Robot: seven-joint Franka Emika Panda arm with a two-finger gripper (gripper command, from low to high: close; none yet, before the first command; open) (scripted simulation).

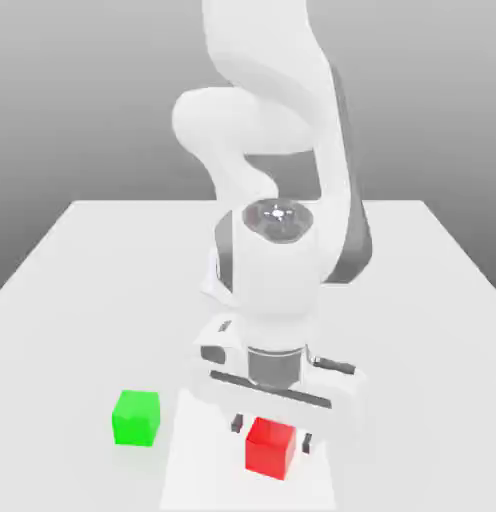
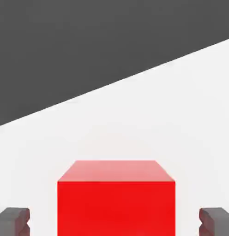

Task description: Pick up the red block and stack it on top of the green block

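1. Claw (image 1: 272, 433): one, two-fingered, pointing down over the pale surface; spread, pinching nothing. Dark fingertips (image 2: 15, 222) stand one at each side, apart from each other.
2. Red block (image 1: 270, 450): one, the piece to be stacked; located between the fingertips, touching neither. Open strip along each of two opposite sides; straight, crisp edges, its near edges roughly square to the spread of the fingers.
3. Lighter patch (image 1: 197, 470): one, straight-edged, under the claw and around the red block, with bare margin at the block's sides.
4. Green block (image 1: 137, 418): one, off beside the claw toward the exterior view's left, well apart from the red block; top bare, open room between it and the nearer fingertip.
5. Arm (image 1: 277, 270): one, white with grey joints, rising above the claw.
6. Table (image 1: 82, 320): one, pale, extending outward past both blocks; far edge straight, well behind the claw.
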